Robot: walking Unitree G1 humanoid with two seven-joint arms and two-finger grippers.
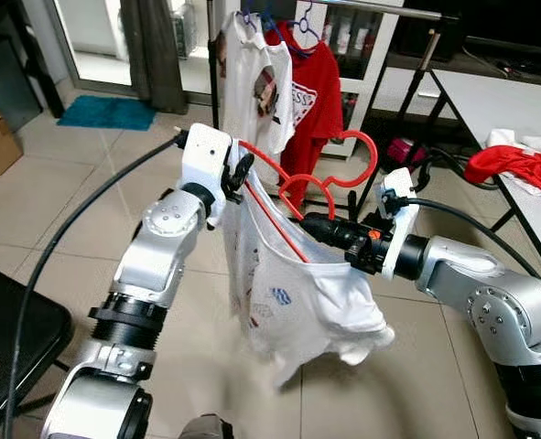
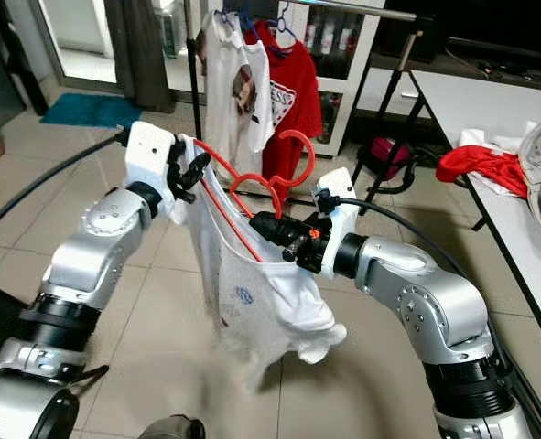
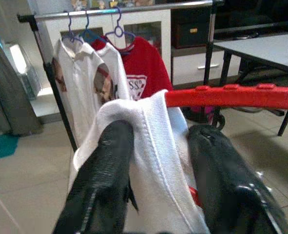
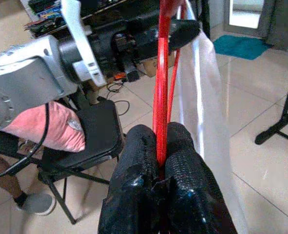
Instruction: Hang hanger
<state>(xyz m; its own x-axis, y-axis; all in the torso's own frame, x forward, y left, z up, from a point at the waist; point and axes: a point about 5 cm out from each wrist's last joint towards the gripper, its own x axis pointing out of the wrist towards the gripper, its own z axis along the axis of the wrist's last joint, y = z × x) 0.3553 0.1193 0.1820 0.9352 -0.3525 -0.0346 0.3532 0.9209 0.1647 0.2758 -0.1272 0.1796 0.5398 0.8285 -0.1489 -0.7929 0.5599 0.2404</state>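
A white shirt (image 1: 288,283) on a red hanger (image 1: 293,197) is held up between the robot's two arms, well short of the clothes rail (image 3: 124,9) where a white shirt and a red shirt (image 1: 311,96) already hang. The right pincer (image 4: 159,168) is clamped tight on the hanger's red wire; the left pincer (image 3: 158,161) grips the shirt's shoulder end over the hanger's arm. The garment appears ready and the carry to the rail seems to be in hand. Next, the hook (image 1: 357,155) likely has to be raised above the rail and lowered onto it beside the other hangers.
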